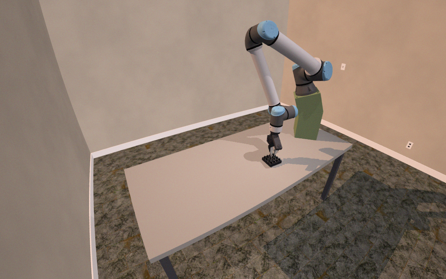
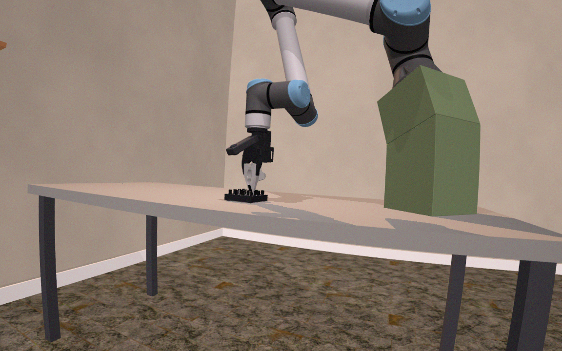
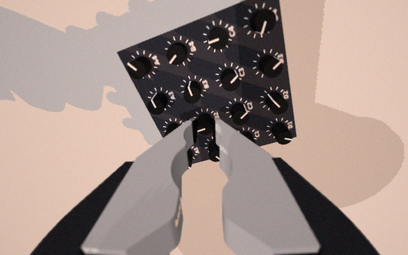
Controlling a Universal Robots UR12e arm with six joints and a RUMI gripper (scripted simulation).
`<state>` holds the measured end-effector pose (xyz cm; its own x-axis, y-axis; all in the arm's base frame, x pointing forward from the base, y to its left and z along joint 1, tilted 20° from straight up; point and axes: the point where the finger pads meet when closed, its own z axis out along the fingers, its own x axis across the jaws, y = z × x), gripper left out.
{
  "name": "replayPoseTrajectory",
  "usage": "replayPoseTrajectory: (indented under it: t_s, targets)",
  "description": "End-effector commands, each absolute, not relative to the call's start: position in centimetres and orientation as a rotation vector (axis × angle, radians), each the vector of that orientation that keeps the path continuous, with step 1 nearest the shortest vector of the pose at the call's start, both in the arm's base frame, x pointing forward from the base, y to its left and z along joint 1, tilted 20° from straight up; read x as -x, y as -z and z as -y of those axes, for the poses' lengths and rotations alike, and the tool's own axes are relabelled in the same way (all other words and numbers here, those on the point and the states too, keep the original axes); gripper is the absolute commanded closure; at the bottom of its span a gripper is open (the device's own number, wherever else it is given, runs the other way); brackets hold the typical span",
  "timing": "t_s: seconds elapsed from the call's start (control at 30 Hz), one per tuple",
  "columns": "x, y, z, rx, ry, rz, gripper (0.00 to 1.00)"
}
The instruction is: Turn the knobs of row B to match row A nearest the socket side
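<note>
The black knob box (image 1: 275, 163) (image 2: 237, 198) (image 3: 204, 65) lies on the table, turned at an angle in the wrist view. My gripper (image 1: 273, 155) (image 2: 251, 190) (image 3: 205, 120) points down and is shut on knob B2 (image 3: 205, 122), whose white line points left in the wrist view. Knob A3 (image 3: 158, 104) and knob B3 (image 3: 192, 93) both point up-left. Knob A4 (image 3: 140, 68) points up-left, while knob B4 (image 3: 178, 54) points down-left. Knob A2 (image 3: 171, 129) is mostly hidden by the left finger. Knob B1 (image 3: 214, 153) shows between the jaws; A1 is mostly hidden. The socket cannot be made out.
Knob C2 (image 3: 239, 115) and knob C3 (image 3: 229, 81) stand close to the right of row B, with row D beyond. The grey table (image 1: 196, 194) (image 2: 112, 192) carries the green arm pedestal (image 1: 307, 119) (image 2: 453, 165) on the robot's side.
</note>
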<state>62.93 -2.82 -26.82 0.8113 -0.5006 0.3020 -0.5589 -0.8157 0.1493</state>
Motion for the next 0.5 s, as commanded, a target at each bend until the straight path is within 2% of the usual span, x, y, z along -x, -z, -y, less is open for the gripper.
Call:
replayPoseTrajectory:
  t_s: [0.0,0.47]
  targets:
    - [-62.92,26.79,2.79,-2.788,-0.356,0.722,0.96]
    - [-62.8,26.82,2.75,-2.836,-0.3,0.312,0.96]
